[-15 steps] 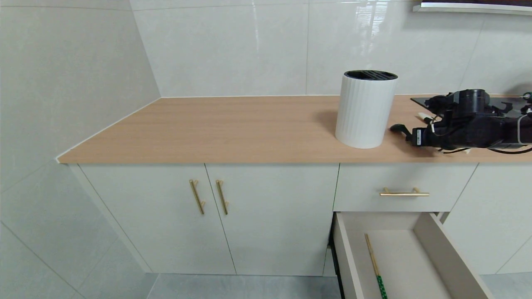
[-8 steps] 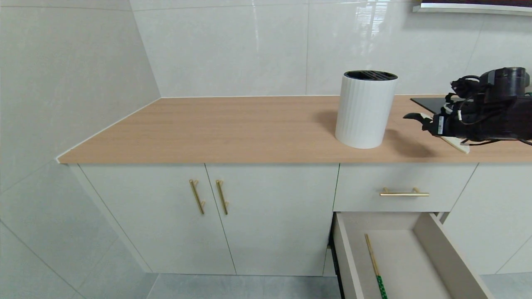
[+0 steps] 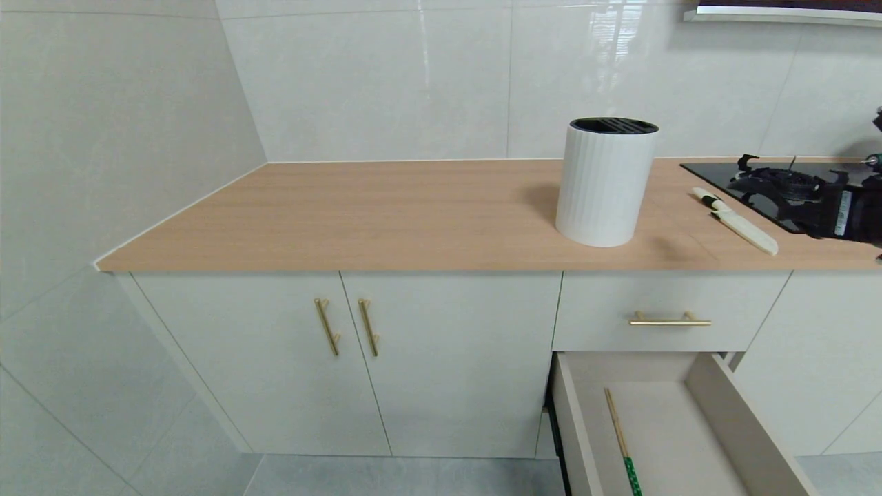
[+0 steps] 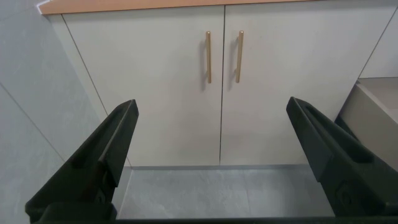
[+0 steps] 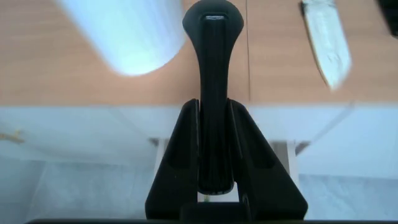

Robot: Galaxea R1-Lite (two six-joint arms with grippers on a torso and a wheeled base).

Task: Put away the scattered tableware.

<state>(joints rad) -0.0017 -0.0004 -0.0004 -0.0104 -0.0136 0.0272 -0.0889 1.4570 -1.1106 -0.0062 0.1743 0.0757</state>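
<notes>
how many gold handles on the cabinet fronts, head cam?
3. Vertical, side by side: left door handle and right door handle. Horizontal: drawer handle on the shut top drawer. The open drawer below may hide another.

Gap between ribbed holder point(image 3: 606, 182) and knife point(image 3: 737, 222) passable; stove point(image 3: 765, 180) crowds knife's other side.

Counts, all placed from the knife holder:
- 1 white ribbed knife holder point(image 3: 606, 182), standing on 1 wooden countertop point(image 3: 386, 213).
- 1 white knife point(image 3: 736, 222), to the holder's right.
- 1 gas burner point(image 3: 772, 180), farther right.
- 2 drawers below the holder: 1 shut drawer point(image 3: 599, 310) and 1 open drawer point(image 3: 730, 413).
- 1 green-tipped chopstick point(image 3: 620, 441) in the open drawer; can't tell if it's a single or a pair.
- 2 cupboard doors point(image 3: 241, 358), down-left of the holder.
- 3 gold handles: 2 vertical handles point(image 3: 326, 326) on the doors and 1 horizontal handle point(image 3: 670, 320) on the shut drawer.
</notes>
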